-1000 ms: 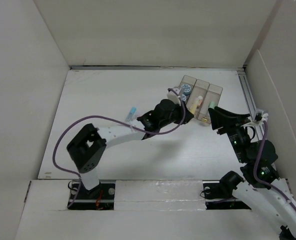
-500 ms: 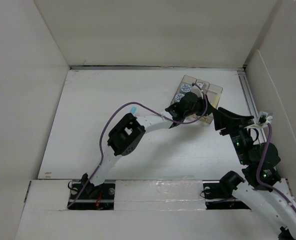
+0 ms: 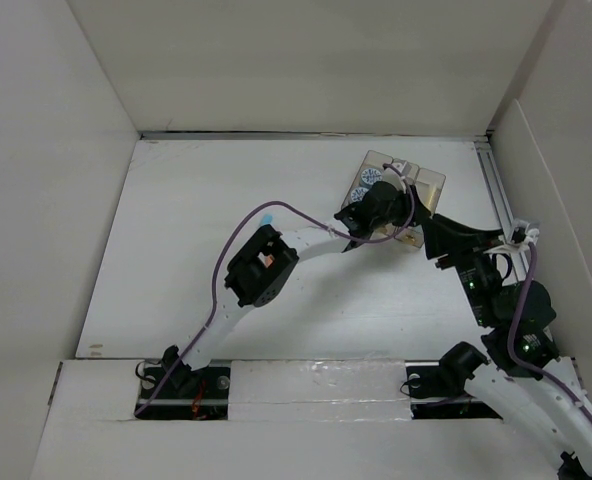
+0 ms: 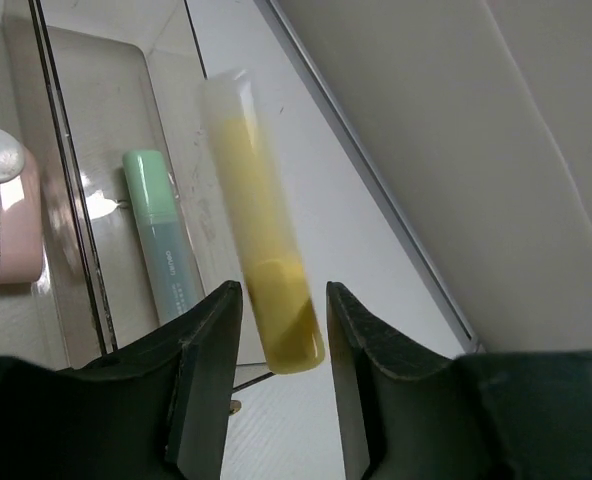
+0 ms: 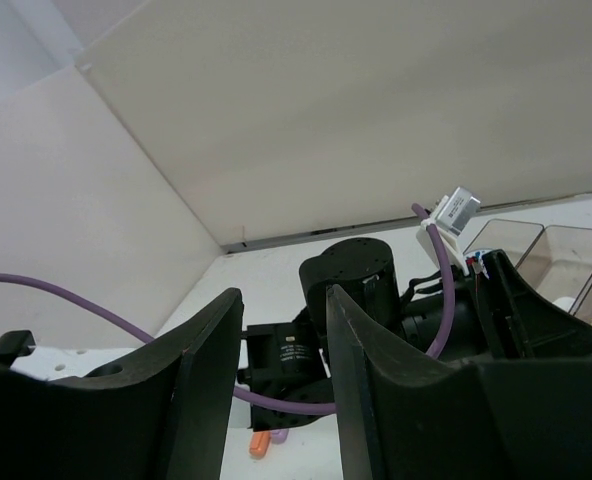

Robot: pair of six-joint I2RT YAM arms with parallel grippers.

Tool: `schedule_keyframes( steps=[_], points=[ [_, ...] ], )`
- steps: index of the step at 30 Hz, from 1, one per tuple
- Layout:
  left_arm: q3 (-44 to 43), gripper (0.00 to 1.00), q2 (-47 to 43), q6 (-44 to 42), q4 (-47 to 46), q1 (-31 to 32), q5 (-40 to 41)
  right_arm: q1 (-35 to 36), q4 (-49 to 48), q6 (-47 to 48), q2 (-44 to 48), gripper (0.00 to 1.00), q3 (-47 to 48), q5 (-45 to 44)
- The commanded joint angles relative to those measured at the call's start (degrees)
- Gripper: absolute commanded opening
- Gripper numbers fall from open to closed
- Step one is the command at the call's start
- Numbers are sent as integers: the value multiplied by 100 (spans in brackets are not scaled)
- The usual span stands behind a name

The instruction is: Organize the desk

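The white desk (image 3: 176,260) holds a translucent three-compartment bin (image 3: 431,182) at the back right. My left gripper (image 3: 404,197) hovers over the bin. In the left wrist view its jaws (image 4: 282,292) stand open, and the lower end of a blurred yellow highlighter (image 4: 261,250) sits between them with a gap on each side. Below it, a green highlighter (image 4: 161,235) lies in the bin's right compartment and a pink stapler (image 4: 11,215) in the one beside it. My right gripper (image 3: 431,232) is open and empty just in front of the bin, facing the left arm (image 5: 346,290).
A metal rail (image 3: 498,190) runs along the desk's right edge, close to the bin. A light blue item (image 3: 266,217) lies by the left arm's cable. Small orange (image 5: 260,443) and purple pieces lie on the desk under the left arm. White panels wall the desk.
My left arm has swung right from beside the bin to over it. The yellow highlighter now sits loose between its jaws. The right arm has barely moved.
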State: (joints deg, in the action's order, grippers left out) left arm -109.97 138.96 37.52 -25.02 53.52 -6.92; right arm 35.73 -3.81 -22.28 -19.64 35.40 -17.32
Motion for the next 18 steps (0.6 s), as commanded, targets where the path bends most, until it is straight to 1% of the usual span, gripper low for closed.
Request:
schedule_keyframes(
  steps=[1,2,3,5,8,9,11,12,13,14,15,16,17,18],
  points=[
    [-244,36,-88,-25,-153,-34,33,40,-128,40,-66,45,20,71],
    [-244,39,-97,-43,-118,-34,24,40,-128,22,-58,45,11,54],
    [-200,45,-158,-86,-92,-34,41,40,-154,40,-66,45,-15,1],
    [-95,50,-281,-165,-126,-34,85,40,-155,31,-93,45,-7,18],
    [151,51,-614,-402,-74,-34,304,40,-163,49,-84,45,-15,-8],
    [239,51,-885,-481,-39,-104,453,40,-164,40,-84,45,-24,-52],
    [843,47,-1237,-657,-73,-174,621,40,-164,40,-93,45,-24,-17],
    [1150,47,-1709,-675,-135,-236,639,40,-164,40,-75,45,-24,-8],
    [1884,44,-1966,-676,-231,-428,639,40,-181,40,-75,45,-33,-25],
    [2327,44,-2265,-667,-467,-525,630,40,-207,40,-75,45,-59,-69],
    [2784,44,-2894,-641,-600,-640,856,-12,-225,22,-101,45,-77,-26],
    [4076,41,-3501,-658,-732,-937,1068,-13,-251,22,-171,45,-68,53],
    [4089,41,-3507,-658,-733,-940,1070,-13,-251,22,-172,45,-59,53],
    [4463,41,-4055,-658,-663,-1027,1357,-13,-269,5,-215,43,-59,123]
  ],
)
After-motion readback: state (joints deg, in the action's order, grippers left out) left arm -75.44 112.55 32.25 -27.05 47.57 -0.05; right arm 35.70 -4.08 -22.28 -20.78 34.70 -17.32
